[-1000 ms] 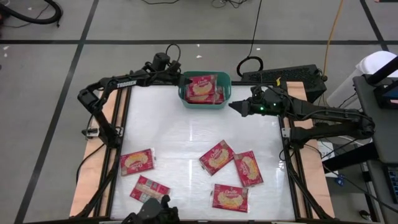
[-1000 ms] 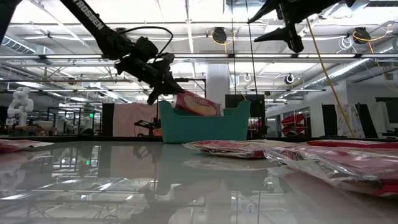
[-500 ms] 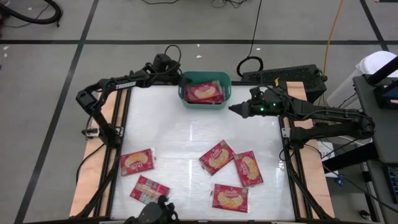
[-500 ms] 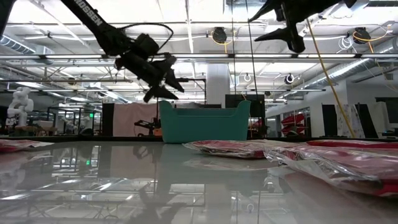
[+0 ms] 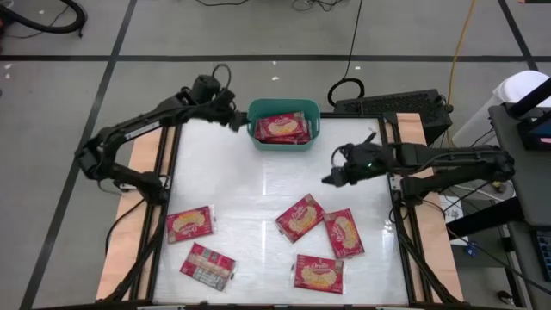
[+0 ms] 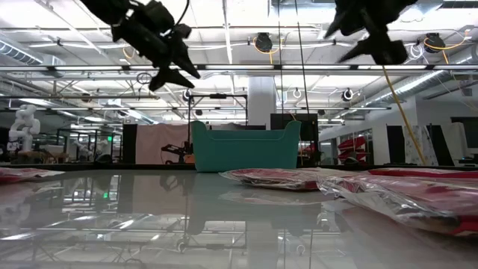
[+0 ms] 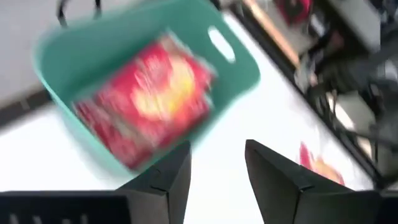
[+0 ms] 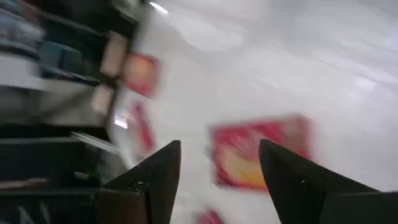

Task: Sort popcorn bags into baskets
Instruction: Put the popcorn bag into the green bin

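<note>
The teal basket (image 5: 315,110) stands at the table's far edge with red popcorn bags (image 5: 281,127) lying flat inside; the left wrist view shows the basket (image 7: 239,68) and the top bag (image 7: 146,93). My left gripper (image 5: 234,122) (image 7: 217,144) is open and empty, in the air just left of the basket, high in the low view (image 6: 175,72). My right gripper (image 5: 327,179) (image 8: 219,143) is open and empty above the table's middle right. It hangs over bare table, just beyond the loose bags.
More bags lie flat on the table's near half: two near the left (image 5: 189,224) (image 5: 207,263), three toward the right (image 5: 343,232) (image 5: 318,273). Bare white table (image 5: 250,181) lies between these bags and the basket. Wooden side rails (image 5: 142,164) edge the table.
The bag that stood above the basket's rim at my left gripper has dropped flat into the basket. My left gripper has drawn back toward the table's left and risen. My right gripper has moved from beside the basket toward the near edge and the loose bags.
</note>
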Controlling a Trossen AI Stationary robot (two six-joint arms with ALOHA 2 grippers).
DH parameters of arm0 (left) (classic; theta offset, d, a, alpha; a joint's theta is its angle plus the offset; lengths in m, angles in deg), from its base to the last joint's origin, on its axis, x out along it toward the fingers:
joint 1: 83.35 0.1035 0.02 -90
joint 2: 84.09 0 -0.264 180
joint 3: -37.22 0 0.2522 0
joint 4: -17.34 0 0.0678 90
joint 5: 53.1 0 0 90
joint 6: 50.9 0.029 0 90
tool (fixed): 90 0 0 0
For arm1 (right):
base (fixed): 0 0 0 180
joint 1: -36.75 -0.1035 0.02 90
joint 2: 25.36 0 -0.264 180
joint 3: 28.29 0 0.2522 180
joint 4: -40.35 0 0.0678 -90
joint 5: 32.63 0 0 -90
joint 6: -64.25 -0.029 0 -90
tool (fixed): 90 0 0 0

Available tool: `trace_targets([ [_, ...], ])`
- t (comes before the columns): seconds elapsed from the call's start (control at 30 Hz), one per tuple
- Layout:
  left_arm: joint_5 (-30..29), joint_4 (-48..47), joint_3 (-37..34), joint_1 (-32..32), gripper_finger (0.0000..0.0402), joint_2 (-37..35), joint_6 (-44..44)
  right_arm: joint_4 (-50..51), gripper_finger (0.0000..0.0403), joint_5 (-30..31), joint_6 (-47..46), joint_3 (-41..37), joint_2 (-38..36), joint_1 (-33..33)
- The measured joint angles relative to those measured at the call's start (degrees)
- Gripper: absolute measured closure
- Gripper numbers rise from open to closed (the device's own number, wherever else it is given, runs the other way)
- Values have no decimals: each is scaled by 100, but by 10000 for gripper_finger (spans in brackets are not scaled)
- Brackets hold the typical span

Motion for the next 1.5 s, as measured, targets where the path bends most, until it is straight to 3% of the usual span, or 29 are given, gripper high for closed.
trace_targets([
  [0.1, -135, -775, 0, -416, 258, -283, 82, 441, 193, 0, -24, 215, 410, -192],
  [0.2, -380, -1207, 0, -973, 265, -463, 35, 527, 193, -406, -42, 250, 949, -231],
  [0.43, -1162, -1281, -4, -2320, 270, -616, -801, 23, 192, -1416, -119, 252, 2221, 96],
  [0.77, -2502, -1235, -2, -3939, 270, -615, -2156, -410, 192, -1727, 2492, 252, 3041, 829],
  [1.0, -3029, -1192, -2, -4644, 270, -614, -2985, -384, 163, -1743, 3668, 238, 3113, 1221],
  [1.23, -3658, -1190, -2, -5102, 270, -597, -3559, -861, 113, -2641, 4397, -202, 3232, 1463],
  [1.37, -3781, -1158, -2, -5188, 270, -566, -3713, -1464, 110, -2875, 4691, -659, 3283, 1402],
  [1.5, -3843, -1123, -2, -5237, 270, -541, -3832, -2076, 120, -2617, 4858, -1100, 3281, 1318],
])
